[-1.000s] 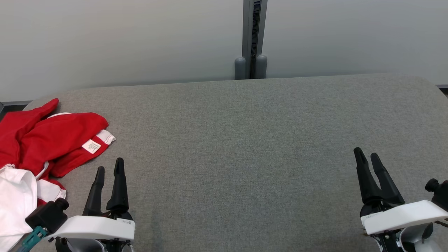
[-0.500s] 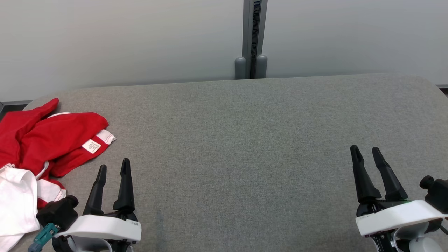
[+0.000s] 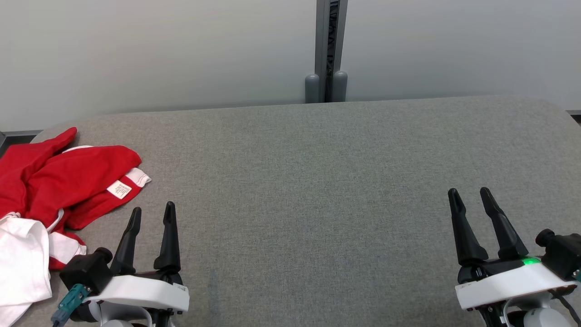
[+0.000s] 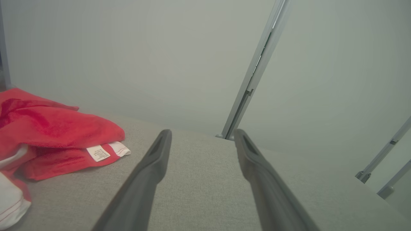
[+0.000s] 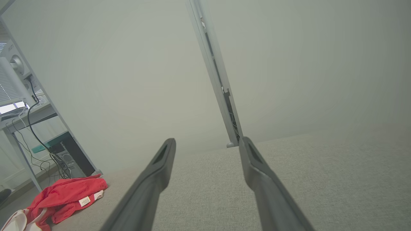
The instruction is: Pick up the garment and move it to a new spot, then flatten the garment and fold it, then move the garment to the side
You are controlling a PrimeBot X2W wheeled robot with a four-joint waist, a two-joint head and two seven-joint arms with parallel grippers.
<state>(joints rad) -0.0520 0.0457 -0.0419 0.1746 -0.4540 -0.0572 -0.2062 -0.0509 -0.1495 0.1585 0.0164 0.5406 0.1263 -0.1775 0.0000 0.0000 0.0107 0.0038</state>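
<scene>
- Our garment (image 3: pixel 68 181) lies crumpled at the tabletop's (image 3: pixel 317 172) left edge.
- Our left end effector (image 3: pixel 153 207) and right end effector (image 3: pixel 468 190) hover parted, empty.
- We should reach left and pinch a thick red fold.

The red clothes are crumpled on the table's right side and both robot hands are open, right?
No. The head view shows the red garment crumpled on the left side of the table. The left hand and right hand are open.
</scene>
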